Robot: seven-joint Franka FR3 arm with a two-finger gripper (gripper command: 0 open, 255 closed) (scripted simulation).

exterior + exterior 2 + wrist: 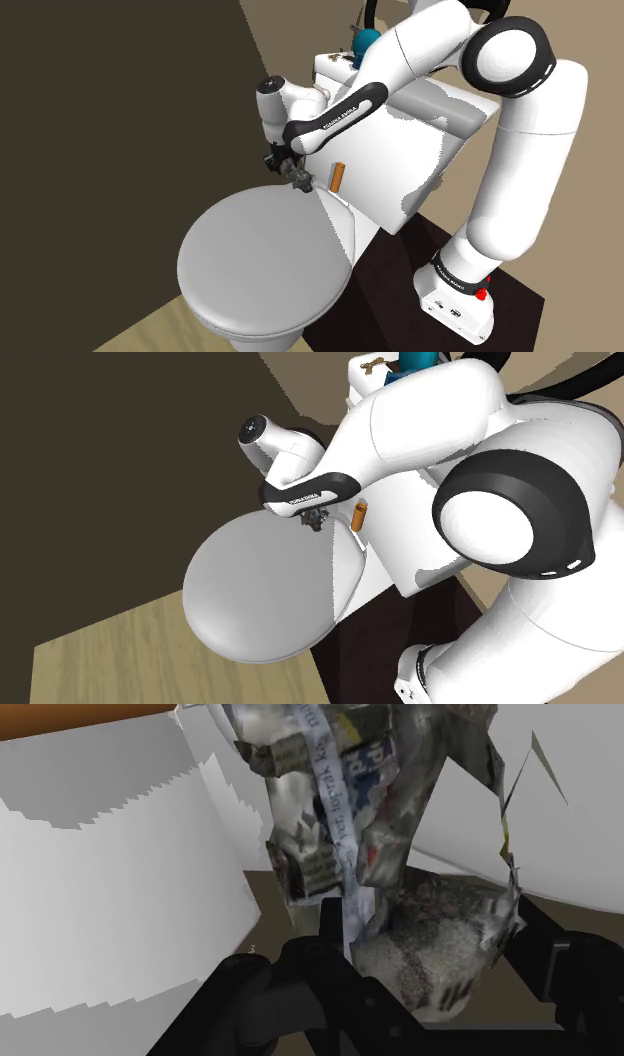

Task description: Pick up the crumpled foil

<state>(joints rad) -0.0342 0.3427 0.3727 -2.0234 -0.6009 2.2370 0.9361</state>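
Item: crumpled foil (340,794). A grey, creased wad with scraps of print and a pale printed strip across it. It is seen in the wrist view between the two black fingers (335,929), which are closed against its sides so that it is gripped.

Location: at the rear edge of the toilet lid (260,260), just in front of the tank (400,160). In the shoulder view the foil (300,182) is shown as a small dark lump under the gripper (292,172). Whether it is touching the lid cannot be told.

Gripper: pointed downward over the back of the lid, with the white arm reaching in from the stand (460,295).

Nearby: a small orange cylinder (337,176) is placed upright against the tank front, just beside the gripper. A teal object (365,40) is set on the tank top, partly hidden by the arm.

Surroundings: the lid is closed and plain grey. A dark brown wall (120,120) stands behind it, and a pale wooden floor (130,652) lies below.
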